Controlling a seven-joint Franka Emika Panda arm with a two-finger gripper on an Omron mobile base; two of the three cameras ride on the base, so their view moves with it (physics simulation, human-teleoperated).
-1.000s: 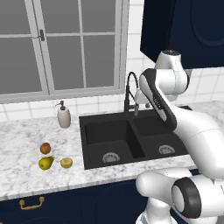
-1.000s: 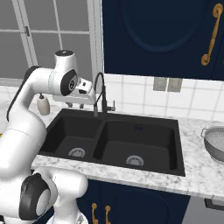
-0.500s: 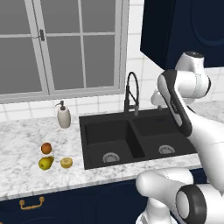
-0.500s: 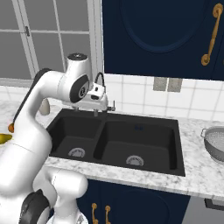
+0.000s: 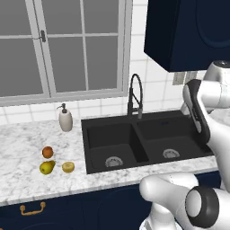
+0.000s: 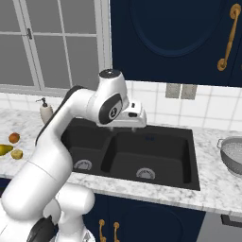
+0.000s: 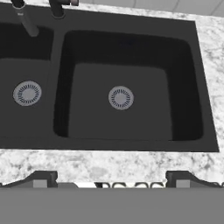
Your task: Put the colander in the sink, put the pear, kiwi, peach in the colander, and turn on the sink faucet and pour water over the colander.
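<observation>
The black sink (image 6: pixel 189 158) lies below my gripper (image 6: pixel 124 128), which hangs over the right basin. In the hand view my gripper (image 7: pixel 111 179) is open, its fingertips (image 7: pixel 41 178) wide apart with nothing between them, and the right basin's drain (image 7: pixel 120 97) is straight ahead. The colander (image 6: pixel 231 153) sits on the counter right of the sink. On the left counter lie the peach (image 5: pixel 47 152), pear (image 5: pixel 46 167) and kiwi (image 5: pixel 68 167). The black sink faucet (image 5: pixel 134 96) stands behind the divider, and no water runs from it.
A white soap pump bottle (image 5: pixel 65 119) stands on the marble counter left of the sink. A window runs behind the counter and dark blue wall cabinets (image 6: pixel 175 38) hang over the right side. My white arm (image 5: pixel 204 121) crosses the right of the left base view.
The hand has swung right, away from the faucet, to above the right basin. Its jaws have opened wide. The fruit and colander have not moved.
</observation>
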